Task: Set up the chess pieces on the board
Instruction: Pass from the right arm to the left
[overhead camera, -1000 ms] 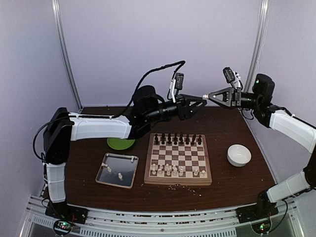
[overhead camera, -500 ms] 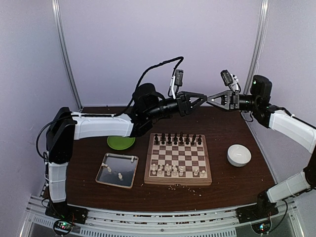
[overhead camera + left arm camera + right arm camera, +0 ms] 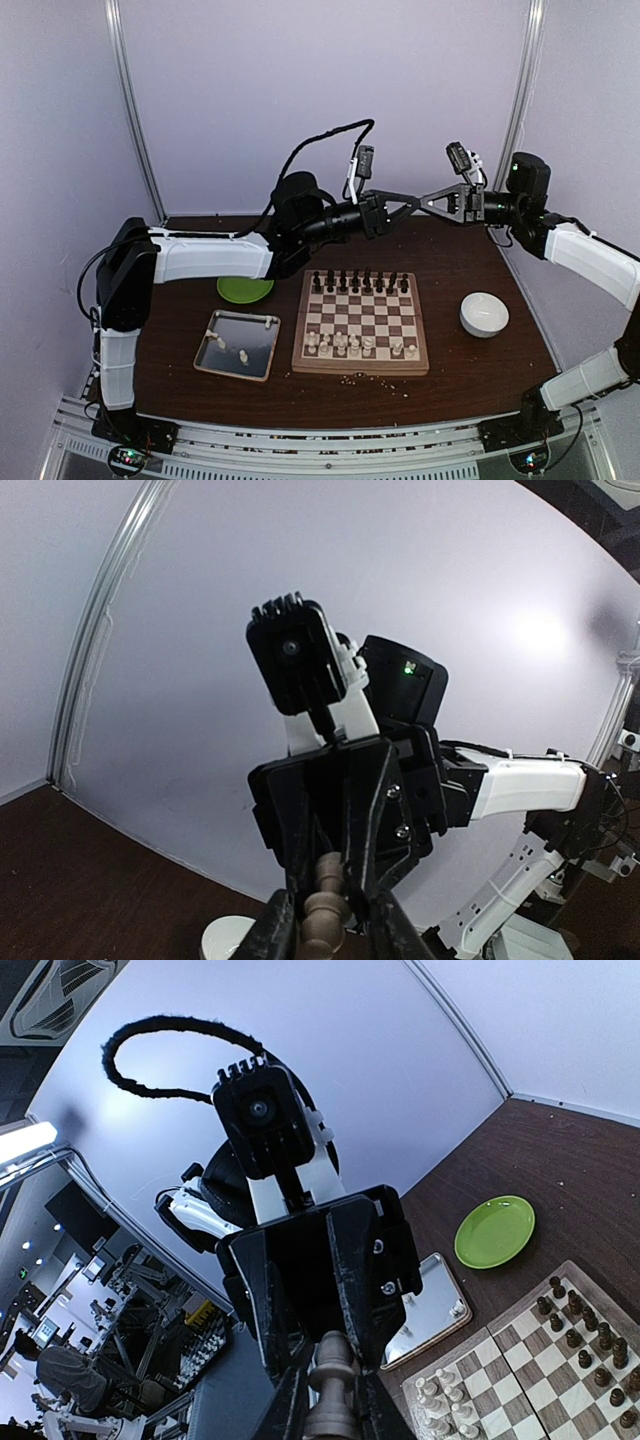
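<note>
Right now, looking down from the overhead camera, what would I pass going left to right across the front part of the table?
silver tray → chessboard → white bowl

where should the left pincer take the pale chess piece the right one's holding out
By the free end of the pale turned chess piece, coming head-on, opposite the right pincer: the piece lies lengthwise along that pincer's axis, its narrow neck showing past the tips.
</note>
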Controlling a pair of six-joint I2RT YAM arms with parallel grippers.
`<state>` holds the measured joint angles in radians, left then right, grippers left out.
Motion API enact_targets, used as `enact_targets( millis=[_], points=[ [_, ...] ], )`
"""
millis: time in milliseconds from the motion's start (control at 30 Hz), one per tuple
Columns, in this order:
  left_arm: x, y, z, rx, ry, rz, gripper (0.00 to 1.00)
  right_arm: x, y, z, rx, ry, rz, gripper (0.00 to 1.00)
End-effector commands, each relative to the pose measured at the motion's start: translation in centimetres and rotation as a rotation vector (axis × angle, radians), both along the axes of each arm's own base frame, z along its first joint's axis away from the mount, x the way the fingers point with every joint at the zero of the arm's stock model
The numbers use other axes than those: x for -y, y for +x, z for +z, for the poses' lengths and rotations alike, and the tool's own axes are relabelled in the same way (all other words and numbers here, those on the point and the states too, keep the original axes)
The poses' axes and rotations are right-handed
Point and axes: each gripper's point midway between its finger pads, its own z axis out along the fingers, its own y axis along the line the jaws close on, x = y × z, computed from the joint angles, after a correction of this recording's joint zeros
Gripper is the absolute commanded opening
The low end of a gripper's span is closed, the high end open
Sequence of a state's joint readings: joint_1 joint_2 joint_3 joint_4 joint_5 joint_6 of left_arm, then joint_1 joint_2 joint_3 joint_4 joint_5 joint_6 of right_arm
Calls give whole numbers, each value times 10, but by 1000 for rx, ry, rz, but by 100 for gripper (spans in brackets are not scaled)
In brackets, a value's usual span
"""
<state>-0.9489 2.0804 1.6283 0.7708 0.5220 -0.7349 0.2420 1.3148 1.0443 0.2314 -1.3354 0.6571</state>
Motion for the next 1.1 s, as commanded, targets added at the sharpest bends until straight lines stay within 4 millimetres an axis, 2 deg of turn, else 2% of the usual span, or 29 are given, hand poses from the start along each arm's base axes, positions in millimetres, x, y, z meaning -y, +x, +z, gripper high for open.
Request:
enact_targets(
  millis=[0, 400, 467, 533, 667, 733, 800, 967, 1067],
  points=[
    [-5, 0, 16, 47, -55, -13, 21, -1, -7, 2, 29, 3, 20, 16],
    [-7, -7, 19, 45, -96, -73, 5, -2, -5, 1, 21, 4, 21, 17],
    [-6, -7, 18, 42, -94, -74, 4, -2, -5, 1, 22, 4, 18, 19],
    [-7, -6, 18, 40, -93, -75, 3, -2, -4, 1, 21, 3, 16, 26],
    [-11, 3, 11, 18, -50, -50, 2, 8, -2, -1, 42, -16, -19, 50],
    [-14, 6, 4, 18, -9, -31, 2, 19, 2, -10, 50, -55, -62, 58],
    [-15, 9, -7, 27, 61, -9, 2, 33, 6, -23, 68, -108, -103, 62],
    [-18, 7, -46, 55, 301, 6, 3, 71, 23, -67, 100, -273, -233, 63],
    [-24, 1, -77, 90, 494, 2, 3, 88, 35, -106, 85, -401, -281, 62]
  ],
)
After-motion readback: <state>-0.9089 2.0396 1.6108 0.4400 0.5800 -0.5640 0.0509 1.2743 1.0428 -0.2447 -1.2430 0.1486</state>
